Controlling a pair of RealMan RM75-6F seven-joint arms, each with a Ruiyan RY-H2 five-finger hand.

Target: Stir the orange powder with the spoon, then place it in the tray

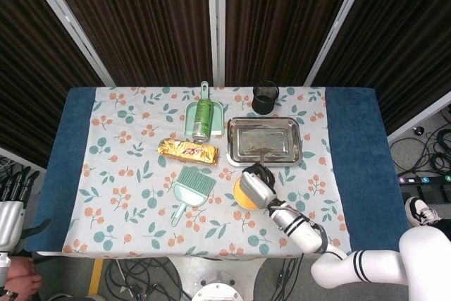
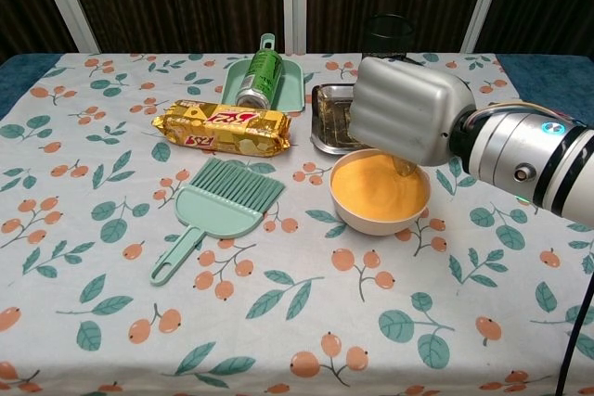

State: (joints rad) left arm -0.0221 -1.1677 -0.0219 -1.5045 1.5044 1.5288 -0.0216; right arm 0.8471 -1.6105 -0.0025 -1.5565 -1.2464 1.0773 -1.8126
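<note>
A cream bowl (image 2: 369, 220) full of orange powder (image 2: 371, 190) stands at the table's near middle; in the head view only an orange sliver of the bowl (image 1: 239, 194) shows beside my hand. My right hand (image 2: 406, 118) hangs over the bowl's far right side and grips the spoon. Only the spoon's tip (image 2: 406, 168) shows under the hand, dipping into the powder near the right rim. The metal tray (image 1: 278, 135) lies just behind the bowl, partly hidden by the hand in the chest view (image 2: 330, 123). My left hand (image 1: 10, 211) hangs off the table's near left corner, holding nothing.
A gold snack packet (image 2: 221, 129) lies left of the tray. A green brush (image 2: 219, 203) lies left of the bowl. A green can (image 2: 263, 77) rests on a green dustpan (image 2: 293, 86) at the back. A black cup (image 2: 387, 31) stands behind the tray.
</note>
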